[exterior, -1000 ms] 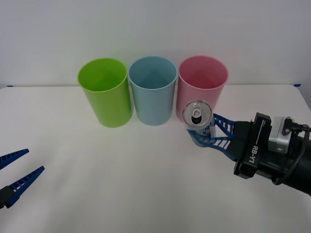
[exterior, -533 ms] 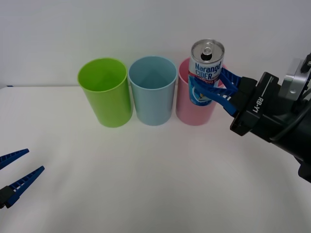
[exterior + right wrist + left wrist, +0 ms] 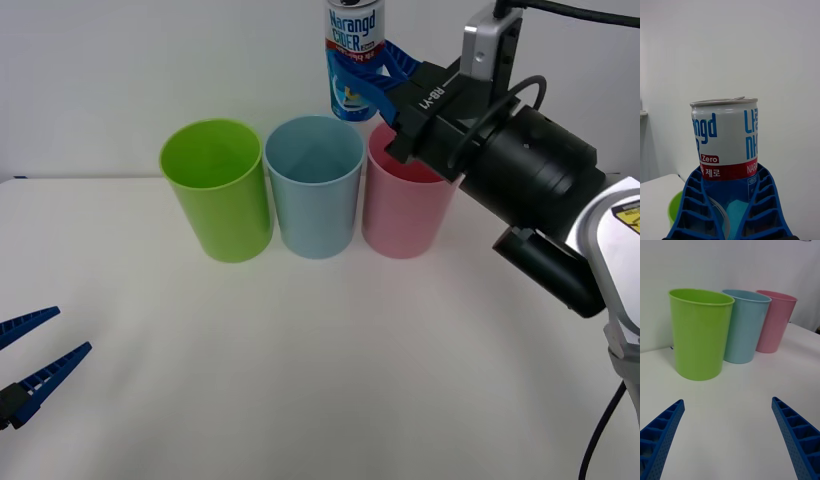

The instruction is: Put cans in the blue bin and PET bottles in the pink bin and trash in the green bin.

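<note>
- The right gripper (image 3: 368, 72), its blue ribbed fingers (image 3: 762, 204) clamped on either side of the can's lower body, is held high in the air above the row of bins near the table's far edge.
- The small blue drink can (image 3: 355, 60) with a white and red label and silver ends is upright in that grip, clear of the white table (image 3: 300, 380). In the front view it hangs over the gap between the rims of the blue and pink bins, above both of them and touching neither.
- The tall lime-green plastic cup-shaped bin (image 3: 215, 188) stands at the robot's left end of the row, upright.
- The tall light-blue plastic cup-shaped bin (image 3: 315, 184) stands in the middle, just beside the green one.
- The tall pink plastic cup-shaped bin (image 3: 405, 205) stands at the right end, just beside the blue one, its rim partly hidden behind the black right arm.
- The left gripper (image 3: 32, 352) waits low over the table's near left corner, fingers spread apart and empty, well away from the bins.
</note>
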Available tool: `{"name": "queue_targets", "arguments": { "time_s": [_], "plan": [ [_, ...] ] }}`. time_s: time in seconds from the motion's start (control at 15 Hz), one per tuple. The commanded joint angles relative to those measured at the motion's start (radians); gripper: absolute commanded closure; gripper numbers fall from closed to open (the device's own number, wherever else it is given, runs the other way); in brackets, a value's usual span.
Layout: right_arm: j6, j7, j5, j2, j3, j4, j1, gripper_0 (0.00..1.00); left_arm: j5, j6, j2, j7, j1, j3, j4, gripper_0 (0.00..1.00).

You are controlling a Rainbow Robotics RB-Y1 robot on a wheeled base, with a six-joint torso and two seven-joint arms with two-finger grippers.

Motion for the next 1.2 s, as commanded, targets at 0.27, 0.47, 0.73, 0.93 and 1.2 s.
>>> {"name": "queue_targets", "arguments": {
  "time_s": [0.27, 0.47, 0.73, 0.93, 1.2],
  "plan": [
    [0.007, -0.157, 0.307, 0.089, 0.057, 0.255, -0.193, 1.00, 0.000, 0.000, 0.000, 0.000, 0.000, 0.000, 0.000, 0.21],
    [0.007, -0.166, 0.411, 0.126, 0.080, 0.354, -0.230, 1.00, 0.000, 0.000, 0.000, 0.000, 0.000, 0.000, 0.000, 0.21],
    [0.007, -0.171, 0.507, 0.159, 0.104, 0.472, -0.262, 1.00, 0.000, 0.000, 0.000, 0.000, 0.000, 0.000, 0.000, 0.21],
    [0.007, -0.171, 0.546, 0.170, 0.118, 0.532, -0.275, 1.00, 0.000, 0.000, 0.000, 0.000, 0.000, 0.000, 0.000, 0.21],
    [0.007, -0.171, 0.557, 0.172, 0.129, 0.535, -0.275, 1.00, 0.000, 0.000, 0.000, 0.000, 0.000, 0.000, 0.000, 0.21]
  ]
}}
